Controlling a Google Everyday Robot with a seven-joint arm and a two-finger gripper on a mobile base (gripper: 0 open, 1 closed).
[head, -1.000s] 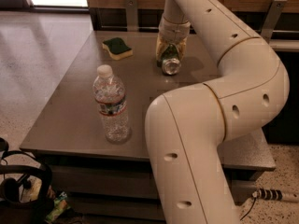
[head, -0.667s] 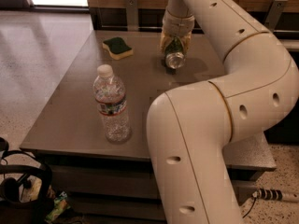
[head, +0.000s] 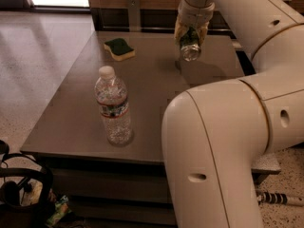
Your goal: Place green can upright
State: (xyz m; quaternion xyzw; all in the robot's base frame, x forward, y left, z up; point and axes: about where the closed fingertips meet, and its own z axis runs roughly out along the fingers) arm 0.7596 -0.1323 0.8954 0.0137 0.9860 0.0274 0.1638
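The green can (head: 190,45) is held in my gripper (head: 191,36) above the far right part of the grey table (head: 71,113). Its shiny silver end points toward the camera and down, so it is tilted, and it is lifted off the tabletop with its shadow below it. The gripper's yellowish fingers (head: 179,30) are shut around the can's dark green body, which is mostly hidden by them.
A clear plastic water bottle (head: 113,107) stands upright near the table's front left. A green-and-yellow sponge (head: 119,48) lies at the far left. My white arm (head: 223,141) covers the table's right side. A black bag (head: 19,189) sits on the floor at the lower left.
The gripper has lifted the can off the table and moved it slightly right and up. The bottle and sponge have not moved.
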